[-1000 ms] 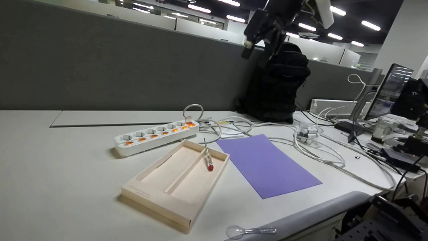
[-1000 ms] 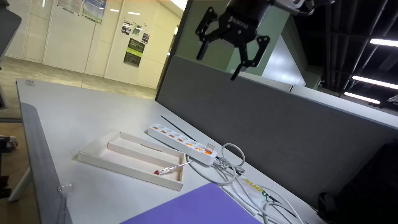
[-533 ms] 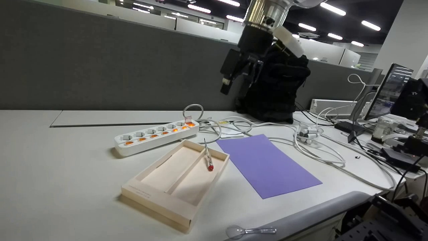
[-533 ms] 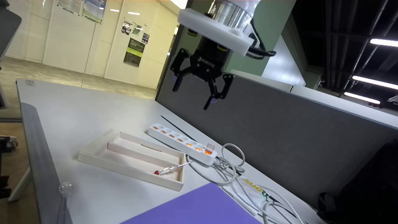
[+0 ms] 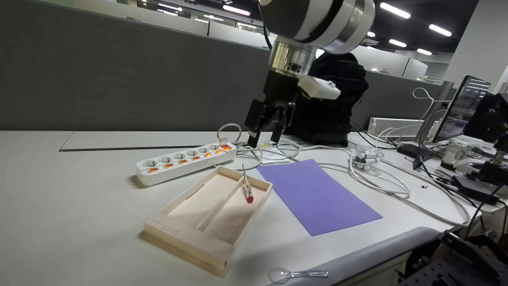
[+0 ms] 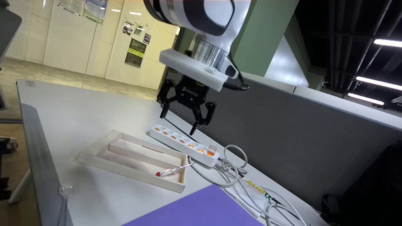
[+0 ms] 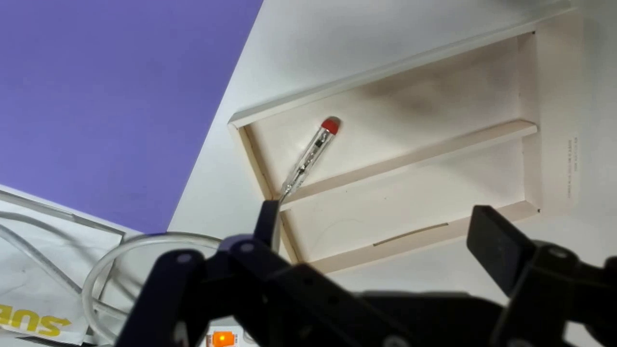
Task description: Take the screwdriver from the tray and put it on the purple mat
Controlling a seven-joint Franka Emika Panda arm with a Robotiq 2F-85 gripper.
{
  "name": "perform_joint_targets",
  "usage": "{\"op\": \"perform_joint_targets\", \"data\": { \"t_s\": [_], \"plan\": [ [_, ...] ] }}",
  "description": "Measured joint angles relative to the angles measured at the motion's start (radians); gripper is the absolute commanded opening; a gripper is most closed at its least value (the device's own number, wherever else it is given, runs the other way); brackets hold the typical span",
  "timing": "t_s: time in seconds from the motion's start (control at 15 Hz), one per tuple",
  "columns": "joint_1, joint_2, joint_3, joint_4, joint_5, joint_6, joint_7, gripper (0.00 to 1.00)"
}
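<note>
The screwdriver (image 5: 247,188) has a clear handle with a red end. It lies in one compartment of the pale beige tray (image 5: 186,234), its shaft tilted up over the far rim; it also shows in an exterior view (image 6: 172,171) and the wrist view (image 7: 308,156). The purple mat (image 5: 317,194) lies flat beside the tray and shows in the wrist view (image 7: 120,96). My gripper (image 6: 177,125) is open and empty, in the air above the power strip and the tray's far end. In the wrist view, one finger of the gripper (image 7: 377,209) overlaps the shaft's tip.
A white power strip (image 5: 184,171) lies behind the tray. Loose cables (image 6: 234,175) run behind the mat. A clear spoon (image 5: 297,274) lies near the table's front edge. A grey partition (image 5: 158,79) and a black backpack (image 5: 333,99) stand at the back.
My open gripper has come down from high above the table and moved toward the tray. The screwdriver, tray and mat have not moved.
</note>
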Motion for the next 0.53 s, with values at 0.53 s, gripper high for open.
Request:
{"op": "perform_joint_targets", "data": {
  "t_s": [0.53],
  "plan": [
    [-0.014,0.139,-0.004,-0.011,-0.29,0.172,0.234,1.0]
  ]
}}
